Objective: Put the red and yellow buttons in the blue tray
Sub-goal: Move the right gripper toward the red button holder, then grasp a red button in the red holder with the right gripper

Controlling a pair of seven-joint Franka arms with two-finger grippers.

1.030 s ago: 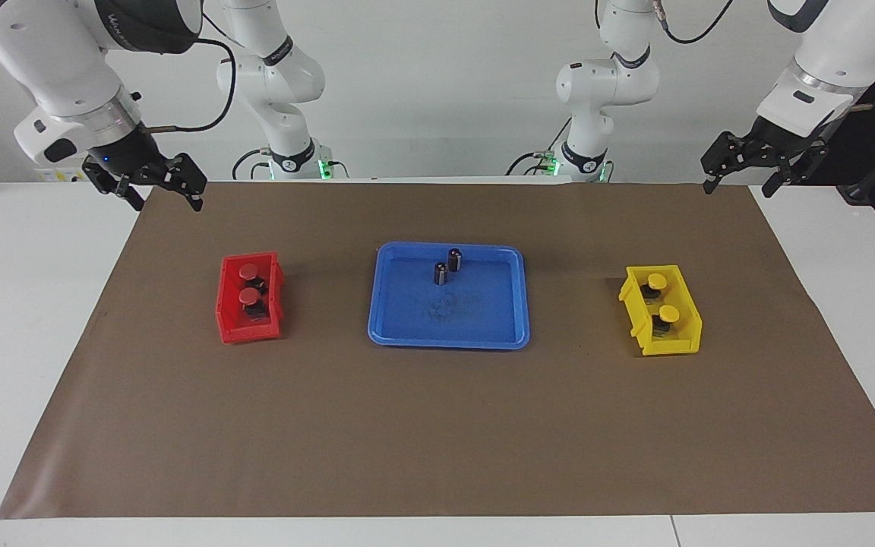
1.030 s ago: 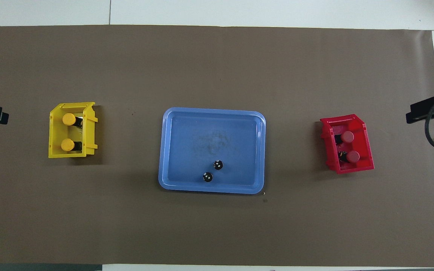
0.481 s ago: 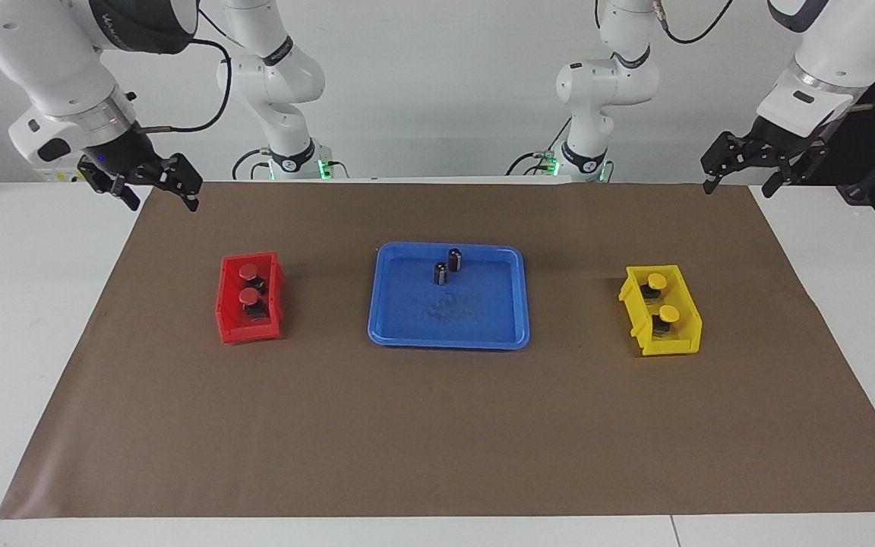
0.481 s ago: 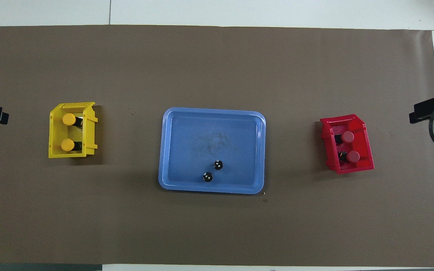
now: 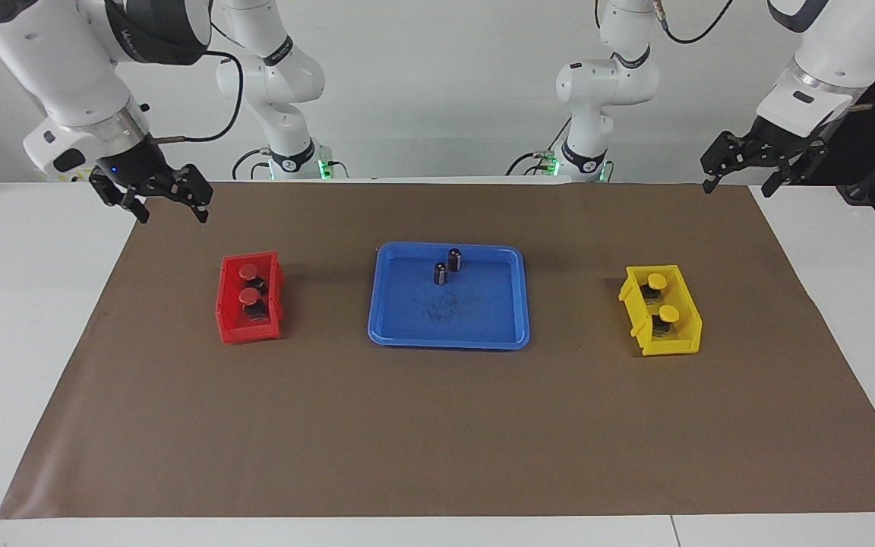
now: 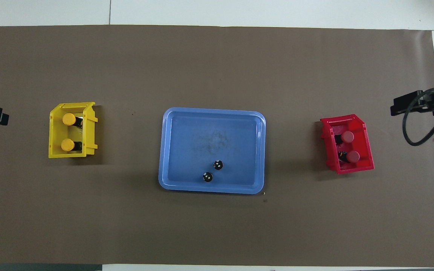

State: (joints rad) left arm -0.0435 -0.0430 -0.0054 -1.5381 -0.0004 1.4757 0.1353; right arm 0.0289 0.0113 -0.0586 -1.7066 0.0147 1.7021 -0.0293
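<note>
Covering most of the white table (image 5: 27, 319) is a brown mat (image 5: 437, 425), with a plain pale wall rising at the robots' end. Taking the overhead view as a clock face with the blue tray (image 6: 171, 150) at the centre, the yellow bin (image 6: 53, 150) sits out at nine o'clock, toward the left arm's end, and the red bin (image 6: 367, 150) at three o'clock, toward the right arm's end.

Both yellow buttons (image 6: 68, 119) stand in the yellow bin, one at the bin's twelve o'clock end and the other (image 6: 67, 144) at its six o'clock end. Both red buttons (image 6: 347, 136) stand in the red bin in the same arrangement, the second (image 6: 353, 156) nearer the robots. None of the four is in the blue tray. Inside the tray, toward its six o'clock edge, two dark capless cylinders (image 6: 218, 164) stand upright close together but apart.

In the facing view the right gripper (image 5: 169, 209) hangs in the air over the mat's corner, its arm bent down from above, fingers spread and holding nothing. The left gripper (image 5: 737, 178) waits raised over the mat's other corner at the robots' end, tilted downward, fingers likewise spread and empty.
</note>
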